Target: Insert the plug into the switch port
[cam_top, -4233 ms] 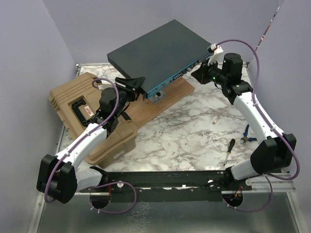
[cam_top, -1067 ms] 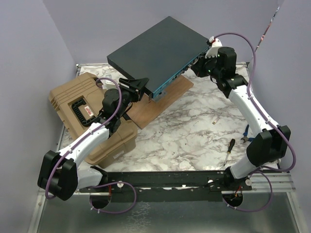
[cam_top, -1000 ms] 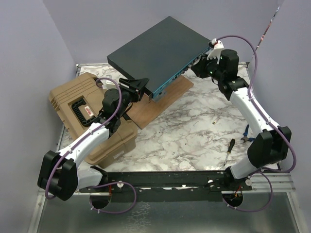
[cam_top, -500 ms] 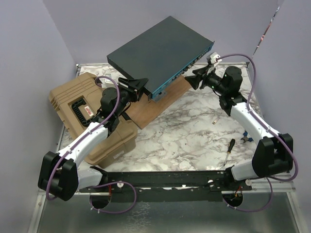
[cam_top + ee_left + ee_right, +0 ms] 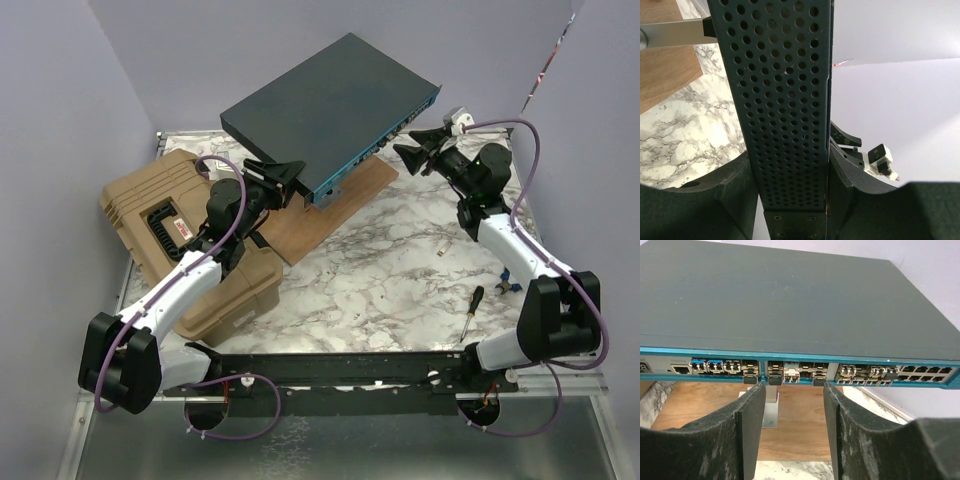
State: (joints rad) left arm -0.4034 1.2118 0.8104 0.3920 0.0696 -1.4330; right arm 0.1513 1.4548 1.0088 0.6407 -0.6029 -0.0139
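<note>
Switch (image 5: 330, 105) lies in the upper middle of the overhead view, tilted above a wooden board (image 5: 335, 210) on the marble counter (image 5: 400, 260). Its long front edge runs from lower left to upper right.

The left claw (image 5: 288, 180) is clamped on the lower-left end. In its wrist view the perforated side wall fills the gap between the fingers, so this arm looks like the one steadying the box.

The right claw (image 5: 413, 145) is near the upper-right stretch of the front edge, apart from it and pointing up-left at it. Its fingers are spread with nothing between them. This arm is plainly the nearer one to the ports, and any reach to them would go straight ahead along its own axis.

In the right wrist view the thin teal front face (image 5: 790, 356) runs level across the frame under a flat dark grey lid. The row of ports (image 5: 790, 371) lines up with the gap between the fingers. Several ports already hold small connectors, but I cannot tell which, if any, is the plug. No loose plug or cable shows in either claw, so the insertion may already be done.
</note>
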